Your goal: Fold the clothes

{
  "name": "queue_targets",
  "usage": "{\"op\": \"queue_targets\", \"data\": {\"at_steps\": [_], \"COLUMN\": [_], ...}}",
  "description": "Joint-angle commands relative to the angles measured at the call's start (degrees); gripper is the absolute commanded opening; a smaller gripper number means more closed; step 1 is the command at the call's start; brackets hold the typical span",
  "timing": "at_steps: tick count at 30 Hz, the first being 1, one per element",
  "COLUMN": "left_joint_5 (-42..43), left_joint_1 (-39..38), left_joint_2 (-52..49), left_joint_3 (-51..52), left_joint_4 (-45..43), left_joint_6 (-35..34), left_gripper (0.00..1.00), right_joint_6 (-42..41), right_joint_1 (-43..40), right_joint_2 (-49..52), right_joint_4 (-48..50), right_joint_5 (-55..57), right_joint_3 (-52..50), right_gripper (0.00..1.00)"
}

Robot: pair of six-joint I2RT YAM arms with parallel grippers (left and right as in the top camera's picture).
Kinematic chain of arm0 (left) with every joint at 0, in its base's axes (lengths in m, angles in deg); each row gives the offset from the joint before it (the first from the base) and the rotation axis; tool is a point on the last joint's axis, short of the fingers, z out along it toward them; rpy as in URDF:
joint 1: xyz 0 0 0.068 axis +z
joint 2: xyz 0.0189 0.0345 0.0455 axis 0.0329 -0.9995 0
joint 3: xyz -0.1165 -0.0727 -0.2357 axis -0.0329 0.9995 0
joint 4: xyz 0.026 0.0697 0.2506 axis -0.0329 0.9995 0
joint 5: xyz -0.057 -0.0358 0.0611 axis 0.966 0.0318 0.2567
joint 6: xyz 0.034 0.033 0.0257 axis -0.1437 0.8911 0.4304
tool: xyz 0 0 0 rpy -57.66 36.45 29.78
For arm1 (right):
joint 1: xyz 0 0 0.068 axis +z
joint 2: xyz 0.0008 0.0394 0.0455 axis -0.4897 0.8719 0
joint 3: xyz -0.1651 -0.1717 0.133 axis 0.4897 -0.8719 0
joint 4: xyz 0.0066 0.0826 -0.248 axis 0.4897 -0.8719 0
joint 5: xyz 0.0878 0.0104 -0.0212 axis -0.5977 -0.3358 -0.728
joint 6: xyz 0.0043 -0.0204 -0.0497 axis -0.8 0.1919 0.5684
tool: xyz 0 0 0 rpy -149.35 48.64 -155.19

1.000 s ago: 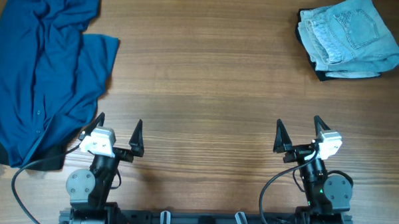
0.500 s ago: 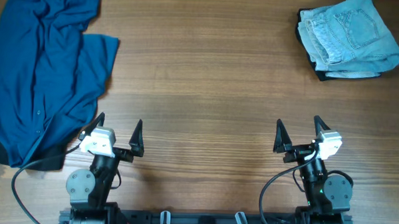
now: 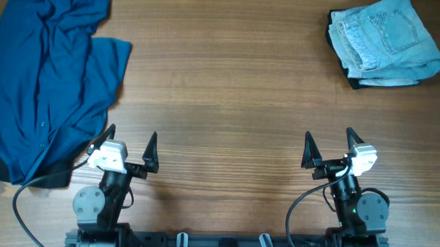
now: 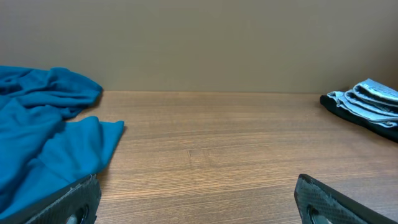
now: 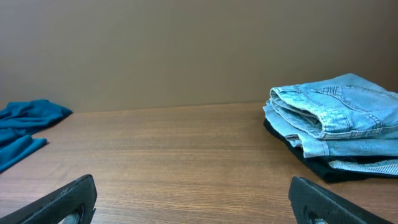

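- The dark teal-blue shirt (image 3: 49, 81) is seen crumpled and unfolded at the far left of the worktop (image 3: 228, 87), its near edge lying just beside the left gripper (image 3: 131, 137).
- The pale-blue jeans (image 3: 384, 37) are found folded at the far right corner, stacked on a black garment (image 5: 323, 169) (only its edge shows beneath).
- The left gripper's fingers (image 4: 71, 200) are held wide apart, with nothing between them.
- The right gripper (image 3: 328, 140) is placed at the near edge, its fingers (image 5: 62, 200) likewise spread and empty, well apart from the jeans.
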Motion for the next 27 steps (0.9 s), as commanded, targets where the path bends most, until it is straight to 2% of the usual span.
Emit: {"op": "queue_targets", "data": {"at_steps": [1, 16, 20, 22, 27], "left_joint_5": [0.28, 0.24, 0.31, -0.24, -0.81], "left_joint_1": [-0.15, -0.15, -0.15, -0.09, -0.09], "left_joint_2": [0.39, 0.39, 0.39, 0.39, -1.22], "left_joint_3": [0.42, 0.42, 0.42, 0.22, -2.73], "left_joint_4": [0.00, 0.00, -0.87, -2.21, -1.18], "left_joint_6": [0.72, 0.72, 0.66, -1.46, -2.56], "left_gripper": [1.00, 1.00, 1.00, 1.00, 1.00], "right_joint_6": [0.33, 0.39, -0.02, -0.02, 0.39], "right_joint_1": [0.28, 0.28, 0.28, 0.28, 0.28], "right_joint_2": [-0.24, -0.24, -0.24, -0.24, 1.77], "right_joint_4": [0.26, 0.79, 4.76, 7.58, 8.07], "right_joint_5": [0.79, 4.68, 0.35, -2.29, -2.54], "right_joint_3": [-0.15, -0.15, -0.13, 0.00, 3.65], "right_gripper": [1.00, 1.00, 1.00, 1.00, 1.00]}}
